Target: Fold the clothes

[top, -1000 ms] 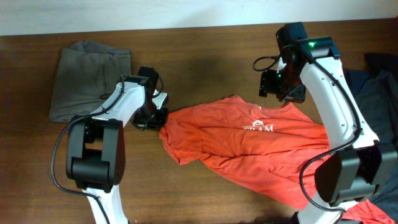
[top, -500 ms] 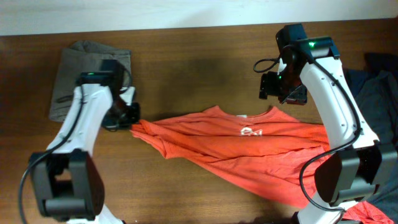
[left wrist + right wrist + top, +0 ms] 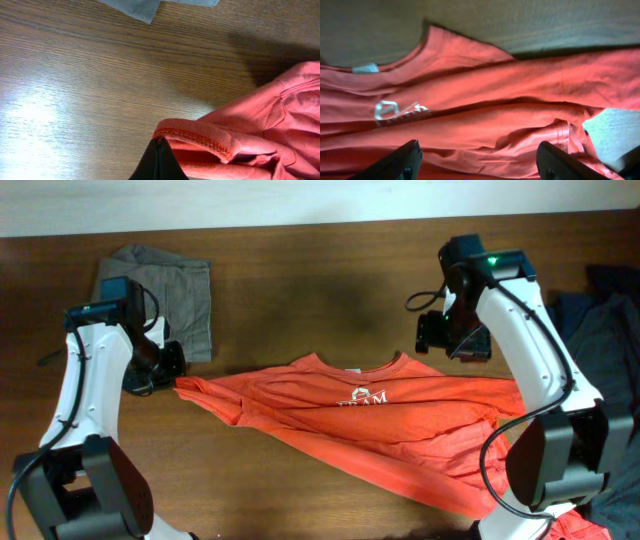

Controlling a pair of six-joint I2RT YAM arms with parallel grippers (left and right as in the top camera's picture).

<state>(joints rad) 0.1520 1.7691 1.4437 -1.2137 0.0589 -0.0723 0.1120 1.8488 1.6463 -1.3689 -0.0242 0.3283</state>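
The orange-red T-shirt [image 3: 380, 415] with white chest lettering [image 3: 362, 396] lies stretched across the table, neck towards the back. My left gripper [image 3: 172, 378] is shut on the hem of its left sleeve; in the left wrist view the dark fingertips [image 3: 159, 145] pinch the stitched edge of the shirt [image 3: 210, 141]. Above the shirt's right shoulder hangs my right gripper [image 3: 453, 345], open. In the right wrist view its fingers [image 3: 405, 157] stand wide apart over the shirt's wrinkled cloth [image 3: 495, 95], holding nothing.
A folded grey-brown garment [image 3: 155, 290] lies at the back left, just behind my left gripper; its corner [image 3: 140, 7] shows in the left wrist view. Dark blue-grey garments [image 3: 605, 320] are piled at the right edge. Bare wooden table [image 3: 300, 270] runs behind the shirt.
My left gripper has dragged the sleeve to the left, pulling the shirt out long and flat. The right gripper has dipped slightly towards the shirt's shoulder.
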